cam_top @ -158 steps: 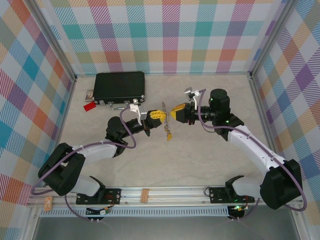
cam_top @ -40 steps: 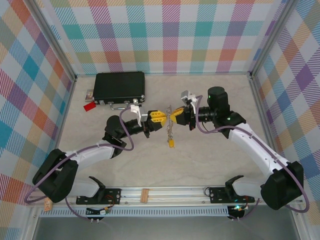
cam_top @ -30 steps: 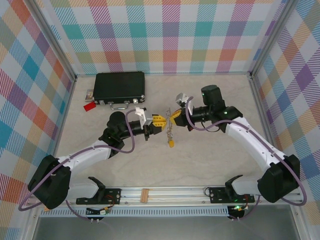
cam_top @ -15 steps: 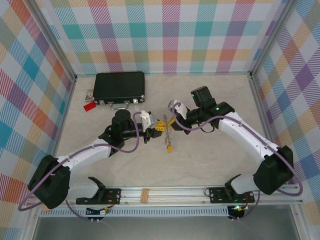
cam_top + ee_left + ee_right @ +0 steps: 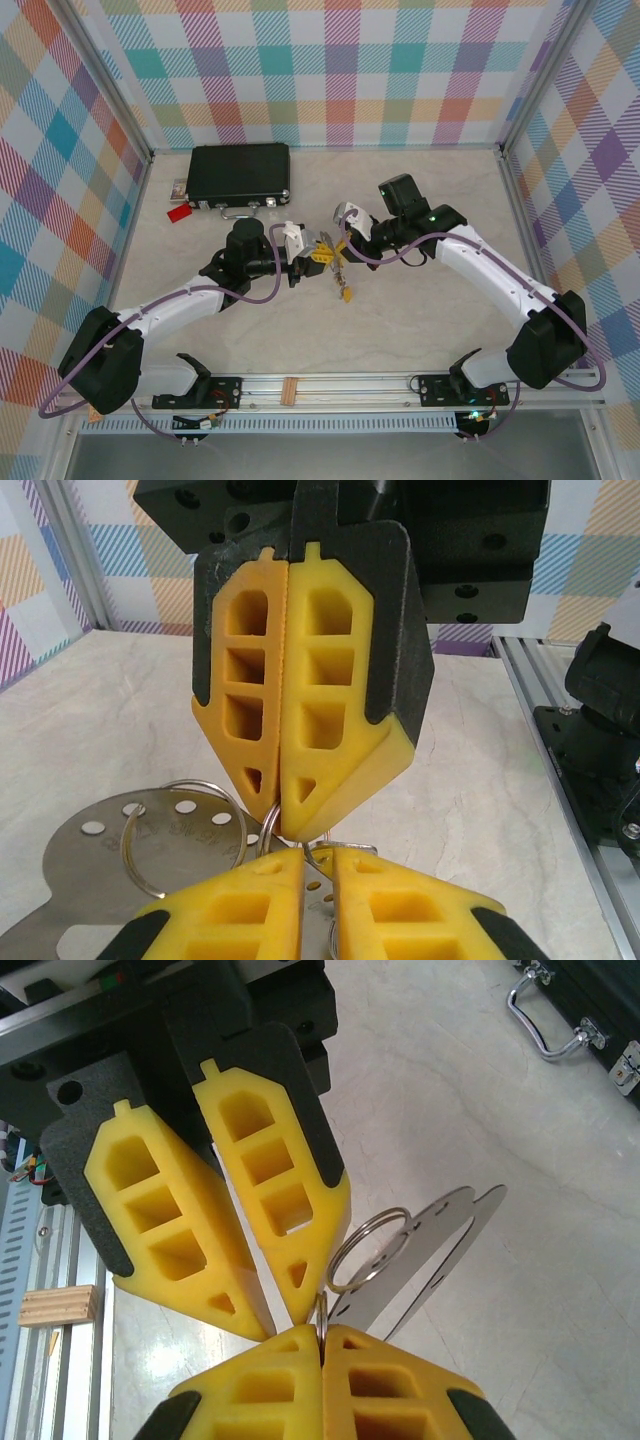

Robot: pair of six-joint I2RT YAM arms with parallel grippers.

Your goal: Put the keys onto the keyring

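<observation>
Both grippers meet tip to tip above the table's middle. My right gripper [image 5: 343,245] [image 5: 322,1332] is shut on a thin silver ring seen edge-on. Linked to it is the larger loop of the keyring [image 5: 386,1211] [image 5: 199,782], which runs through a perforated metal plate [image 5: 450,1230] [image 5: 100,855]. My left gripper [image 5: 322,252] [image 5: 318,858] has its jaws a narrow gap apart, with ring wire and the plate in the gap. The keys [image 5: 345,292], one with a yellow head, dangle below the two grippers.
A black case [image 5: 240,172] lies at the back left, its silver handle [image 5: 545,1025] facing the arms, with a small red tag [image 5: 179,212] beside it. Checked walls close three sides. A metal rail [image 5: 350,385] runs along the near edge.
The right arm has swung left and both grippers have sunk slightly toward the table, the bunch of keys going with them. The left jaws have opened a little.
</observation>
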